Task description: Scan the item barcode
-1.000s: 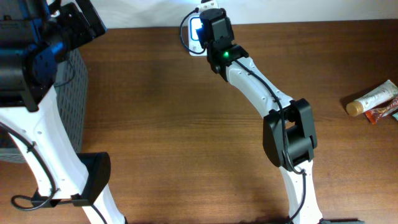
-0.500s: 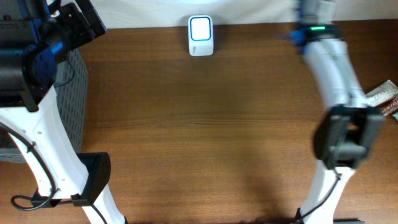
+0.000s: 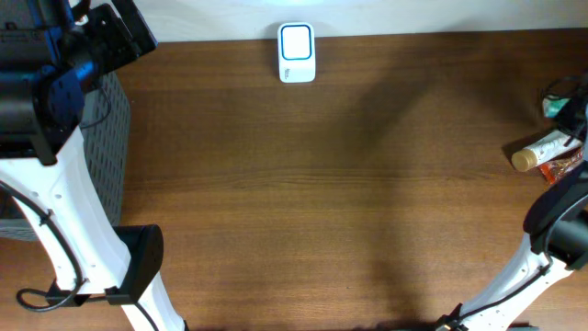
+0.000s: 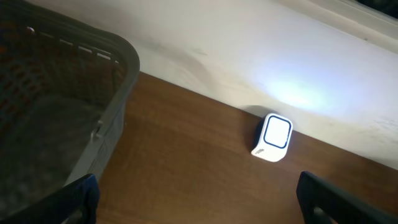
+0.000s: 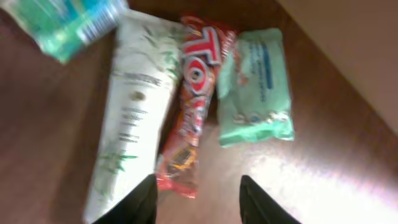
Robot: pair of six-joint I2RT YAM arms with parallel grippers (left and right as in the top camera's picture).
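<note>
The white barcode scanner [image 3: 296,52] with a lit blue-rimmed window stands at the table's back edge, also seen in the left wrist view [image 4: 273,137]. My right gripper [image 5: 200,202] hangs open over a pile of items at the far right: a white tube [image 5: 134,106], a red snack wrapper [image 5: 193,99] and a green wipes pack [image 5: 256,87]. A blurred teal packet [image 5: 68,22] lies at the top left of that view. Nothing sits between the right fingers. My left gripper [image 4: 202,205] is wide open and empty, high above the table's back left.
A grey mesh basket [image 3: 106,138] stands at the left edge, under the left arm. The white tube [image 3: 542,150] and red wrapper [image 3: 562,168] lie by the right edge, next to the right arm [image 3: 556,230]. A pale wall runs behind the scanner.
My right arm has swung from the scanner at the back centre to the right edge above the pile, and its jaws have parted. The left arm has not moved.
</note>
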